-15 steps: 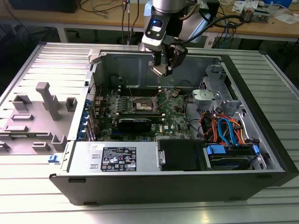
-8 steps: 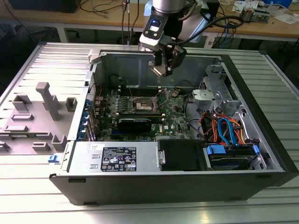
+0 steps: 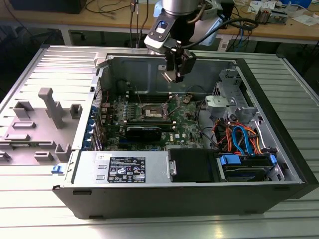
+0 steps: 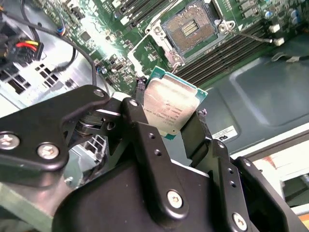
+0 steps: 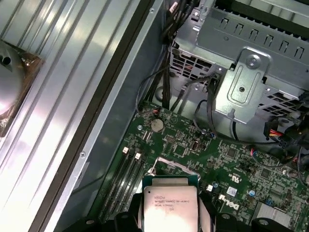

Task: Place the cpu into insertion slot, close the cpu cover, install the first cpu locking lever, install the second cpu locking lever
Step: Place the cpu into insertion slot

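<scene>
The gripper (image 4: pixel 169 115) clamps the cpu (image 4: pixel 171 102), its lower edge hidden, over the motherboard (image 5: pixel 227 159).

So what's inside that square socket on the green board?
Rows of bare gold contacts, no chip: the socket is empty. The cpu is clamped in the gripper above the board. Its underside is hidden.

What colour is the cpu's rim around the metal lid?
Green, on the cpu; clearest in the second wrist view.

The cpu (image 4: pixel 170 107), a flat square chip with a dull silver top and green rim, hangs tilted, pinched between the fingers (image 4: pixel 145 130), well apart from the empty insertion slot (image 4: pixel 192 26).
</scene>
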{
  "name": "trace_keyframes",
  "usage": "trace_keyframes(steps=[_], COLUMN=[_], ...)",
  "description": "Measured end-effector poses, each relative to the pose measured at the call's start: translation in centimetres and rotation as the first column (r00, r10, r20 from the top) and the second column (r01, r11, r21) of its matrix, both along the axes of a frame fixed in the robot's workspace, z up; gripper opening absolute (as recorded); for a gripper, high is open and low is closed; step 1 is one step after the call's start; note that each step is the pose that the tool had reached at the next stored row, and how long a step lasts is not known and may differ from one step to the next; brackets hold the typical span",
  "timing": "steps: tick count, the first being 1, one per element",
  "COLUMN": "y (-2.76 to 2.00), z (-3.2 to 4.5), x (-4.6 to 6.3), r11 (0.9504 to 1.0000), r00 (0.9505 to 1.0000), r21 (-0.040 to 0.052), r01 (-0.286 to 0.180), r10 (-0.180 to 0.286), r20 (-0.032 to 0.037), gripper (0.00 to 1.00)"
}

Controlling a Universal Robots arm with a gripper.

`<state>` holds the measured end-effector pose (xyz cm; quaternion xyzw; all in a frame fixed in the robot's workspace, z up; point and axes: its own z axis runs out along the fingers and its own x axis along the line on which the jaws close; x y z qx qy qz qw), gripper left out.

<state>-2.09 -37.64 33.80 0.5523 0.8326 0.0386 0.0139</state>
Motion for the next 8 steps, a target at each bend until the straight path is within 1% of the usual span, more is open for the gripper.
trace_keyframes(steps=[2, 3, 5, 6, 8], y=[0.0, 0.0, 0.0, 0.0, 0.0], z=[-0.1, -0.14, -0.18, -0.2, -0.2], x=[0.0, 0.0, 0.0, 0.0, 0.0], r11=[0.9983, 0.9963, 0.9937, 0.9909, 0.9887], r00=[0.9983, 0.9963, 0.9937, 0.9909, 0.9887], r21=[0.0, 0.0001, 0.0001, 0.0001, -0.0001], r01=[0.059, 0.086, 0.112, 0.135, 0.15], r10=[-0.059, -0.086, -0.112, -0.135, -0.15], r20=[-0.0001, -0.0001, -0.0002, -0.0002, -0.0003], gripper=[0.55, 0.55, 0.55, 0.55, 0.55])
